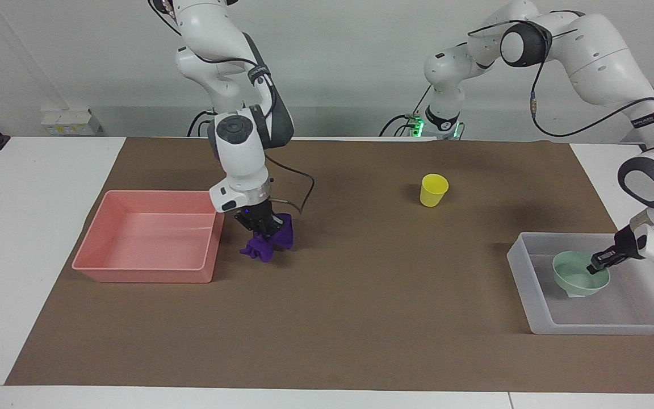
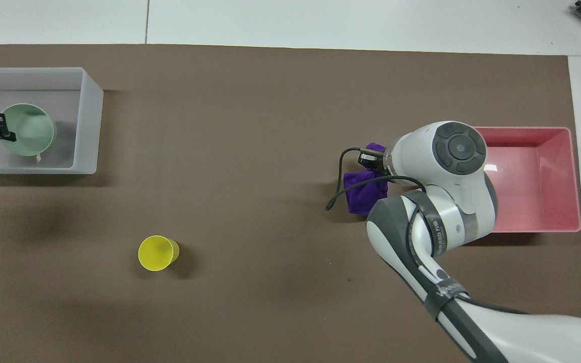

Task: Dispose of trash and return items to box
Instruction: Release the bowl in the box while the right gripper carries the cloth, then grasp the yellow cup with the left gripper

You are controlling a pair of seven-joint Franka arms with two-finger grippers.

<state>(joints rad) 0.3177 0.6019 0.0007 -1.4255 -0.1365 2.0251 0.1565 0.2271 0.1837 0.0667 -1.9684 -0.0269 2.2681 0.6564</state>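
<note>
Right gripper (image 1: pixel 263 226), clenched on the purple rag (image 1: pixel 267 241), hangs just beside the pink tray (image 1: pixel 144 271), toward the right arm's table end.

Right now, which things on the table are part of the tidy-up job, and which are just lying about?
Part of the job:
purple cloth
mint-green bowl
yellow cup
translucent box
pink tray, judging by the cloth held beside it

Just lying about:
nothing else in view
</note>
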